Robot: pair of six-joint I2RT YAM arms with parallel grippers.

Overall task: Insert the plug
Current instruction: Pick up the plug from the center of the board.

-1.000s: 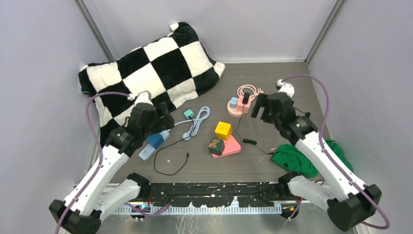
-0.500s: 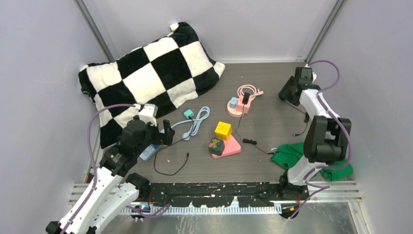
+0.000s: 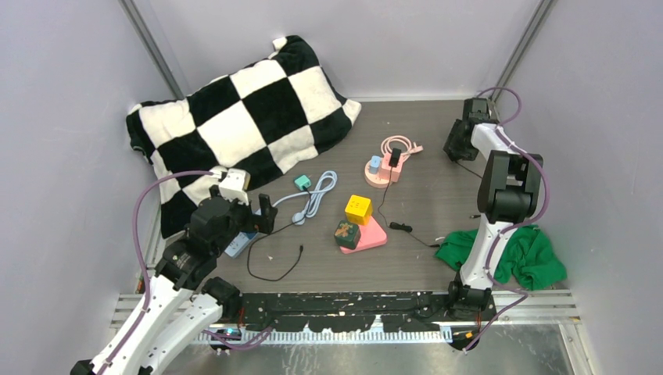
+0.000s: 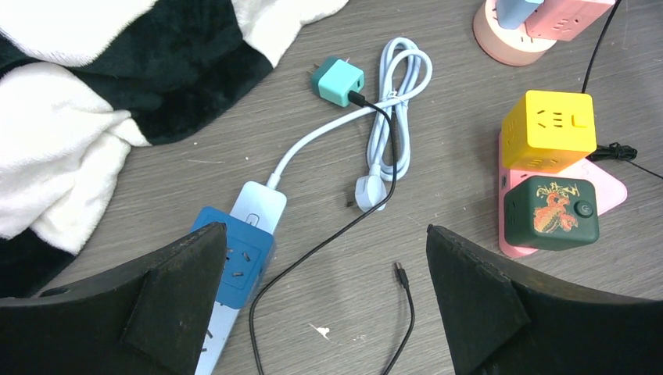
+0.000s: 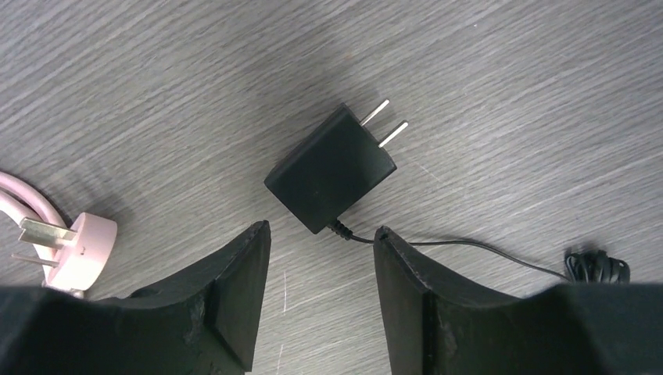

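Right wrist view: the black plug lies flat on the grey wood-grain table. Its long axis runs from lower left to upper right, and its two bare metal prongs point to the upper right, away from the claw. A thin black cord leaves the opposite, lower-left end, bends right and ends in a small dark bundle partly cut off by the right-hand finger.

The right gripper sits just short of the plug's cord end. Its jaws are partly apart, there is only table and cord in the gap, and neither finger touches the plug. To the left lies a pink plug with flat prongs pointing left; its cable runs out of frame.

In the top external view the right gripper is at the far right of the table near the back wall. The black plug beneath it cannot be made out there. A pink socket base lies well to its left.

In the left wrist view the left gripper is spread wide and holds nothing. It hangs above a blue and white power strip, whose near end is hidden behind the left finger.
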